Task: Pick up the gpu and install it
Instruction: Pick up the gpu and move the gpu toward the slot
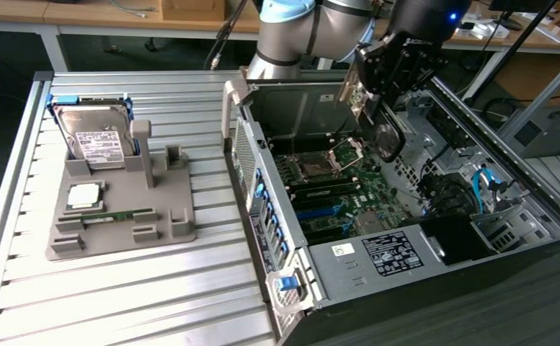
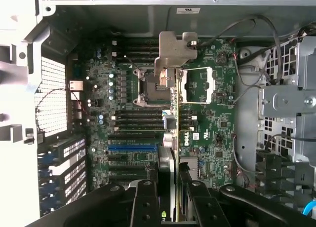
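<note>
Gripper (image 1: pixel 383 94) clamped on the gpu (image 1: pixel 386 135), carrying it on edge above the open case (image 1: pixel 244 148). This is the carry-in stage, with the card not yet seated. In the wrist view the gpu (image 2: pixel 174 116) hangs edge-on between the fingers (image 2: pixel 145 197), its silver bracket (image 2: pixel 177 52) leading, over the motherboard (image 2: pixel 118 89). Seating it calls for squaring the card's lower edge with one long slot (image 2: pixel 132 149). There's open room above the board, but it's tighter towards the cables and drive cage (image 1: pixel 472 184) on the exterior view's right.
</note>
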Robot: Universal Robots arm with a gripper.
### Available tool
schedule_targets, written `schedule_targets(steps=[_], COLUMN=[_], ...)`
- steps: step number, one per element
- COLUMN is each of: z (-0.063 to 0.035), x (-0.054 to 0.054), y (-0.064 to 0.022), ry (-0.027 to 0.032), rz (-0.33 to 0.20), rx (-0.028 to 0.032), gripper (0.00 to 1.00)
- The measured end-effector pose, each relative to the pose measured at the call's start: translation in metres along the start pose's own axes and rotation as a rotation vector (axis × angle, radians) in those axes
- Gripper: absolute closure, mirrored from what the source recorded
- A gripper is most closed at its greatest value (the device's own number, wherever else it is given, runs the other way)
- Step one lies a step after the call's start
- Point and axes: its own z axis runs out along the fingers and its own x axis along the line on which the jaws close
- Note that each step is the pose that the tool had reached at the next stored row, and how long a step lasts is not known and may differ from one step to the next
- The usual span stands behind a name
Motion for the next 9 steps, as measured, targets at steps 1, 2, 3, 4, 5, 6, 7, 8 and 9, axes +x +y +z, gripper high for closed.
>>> schedule_targets(steps=[1,2,3,4,5,6,7,8,9], z=[0.0004,0.0008,0.0012,0.0015,0.0018,0.0021,0.0023,0.0025,0.0028], x=[-0.002,-0.003,-0.005,-0.006,-0.008,-0.009,-0.01,-0.011,-0.012], y=[-0.0001,-0.0001,-0.0002,-0.0003,-0.0003,-0.0004,-0.0004,-0.0005,-0.0006], ry=[0.0,0.0,0.0001,0.0001,0.0001,0.0001,0.0001,0.0001,0.0001], rz=[-0.001,-0.002,-0.003,-0.003,-0.004,-0.005,-0.006,-0.006,-0.007], rx=[0.0001,0.0,0.0001,0.0002,0.0001,0.0001,0.0001,0.0001,0.0002], gripper=[0.73,0.73,0.73,0.73,0.73,0.73,0.73,0.73,0.73])
